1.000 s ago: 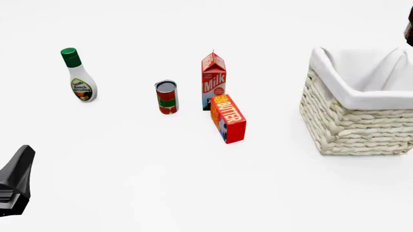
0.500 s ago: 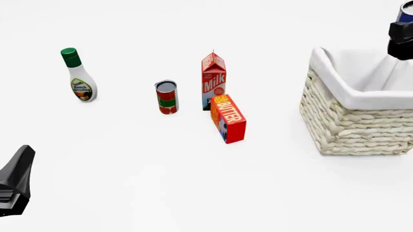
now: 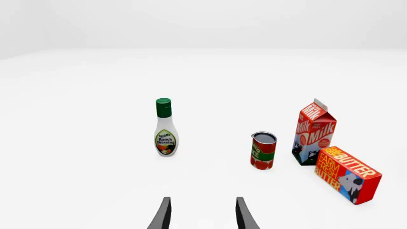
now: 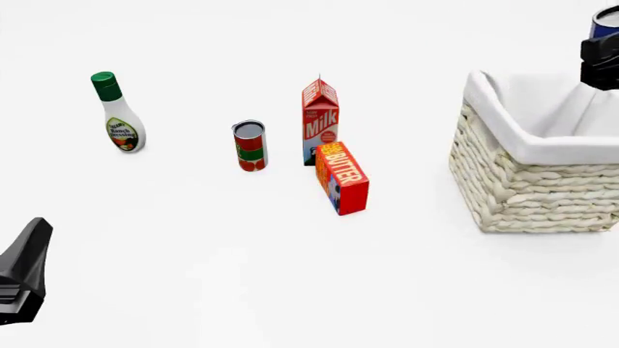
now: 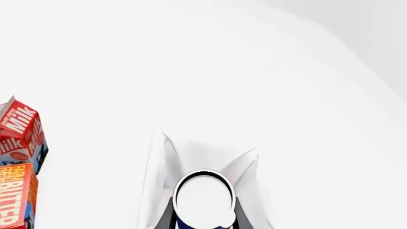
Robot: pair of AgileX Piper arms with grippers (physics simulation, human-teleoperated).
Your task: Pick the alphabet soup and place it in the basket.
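Note:
The alphabet soup (image 4: pixel 607 22), a small can with a blue label and silver-white top (image 5: pixel 205 196), is held at the far right edge of the front view. My right gripper (image 4: pixel 604 59) is shut on it, with one finger (image 5: pixel 167 217) on each side. The can hangs above the far right part of the basket (image 4: pixel 527 177), a big cream wicker one whose white lining (image 5: pixel 162 160) shows under the can. My left gripper (image 3: pixel 202 217) is open with nothing between its fingers, low at the near left of the table (image 4: pixel 25 272).
A ranch dressing bottle (image 4: pixel 118 116) stands at the left. A red-and-green can (image 4: pixel 249 145), a milk carton (image 4: pixel 320 119) and a butter box (image 4: pixel 343 177) stand mid-table, left of the basket.
My right gripper has come into the front view from the right edge with the soup can and now hovers over the basket's far right corner. The left arm has stayed still.

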